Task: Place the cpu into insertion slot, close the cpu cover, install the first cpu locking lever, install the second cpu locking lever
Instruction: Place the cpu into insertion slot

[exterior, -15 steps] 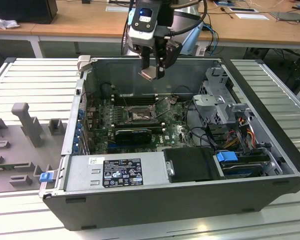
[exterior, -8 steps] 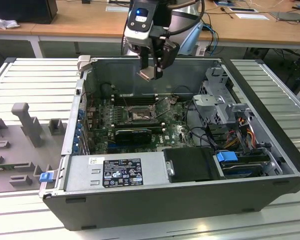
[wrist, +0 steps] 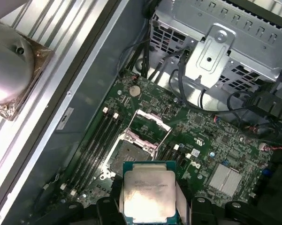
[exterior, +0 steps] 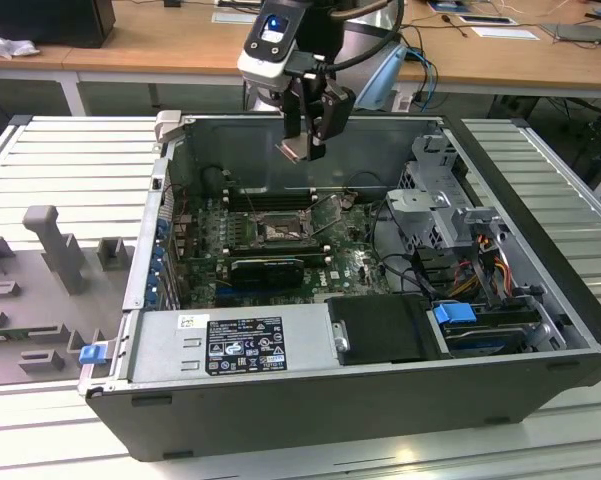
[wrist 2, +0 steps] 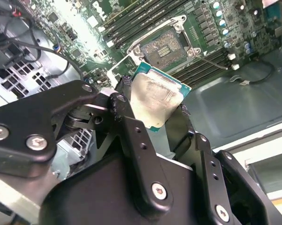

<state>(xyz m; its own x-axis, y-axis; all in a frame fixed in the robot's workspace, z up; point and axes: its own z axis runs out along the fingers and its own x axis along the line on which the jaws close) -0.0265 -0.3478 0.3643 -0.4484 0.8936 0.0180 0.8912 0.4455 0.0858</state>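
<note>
Gripper (exterior: pixel 306 148) pinching the cpu (wrist: pixel 148 197), hovering over the insertion slot (wrist: pixel 127 154). Slot's bare, cpu cover (wrist: pixel 152 125) up. All 4 steps left, imo.

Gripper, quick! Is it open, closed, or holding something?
Gripper: closed on the cpu, up in the air, not yet in the insertion slot.

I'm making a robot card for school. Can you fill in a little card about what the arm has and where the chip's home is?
holding: gripper shut on the cpu, pinched by its edges
cpu place: up in the air over the open computer case
insertion slot: empty, uncovered, on the green board
cpu cover: looks swung open beside the slot
work so far: cpu not yet in the slot
</note>
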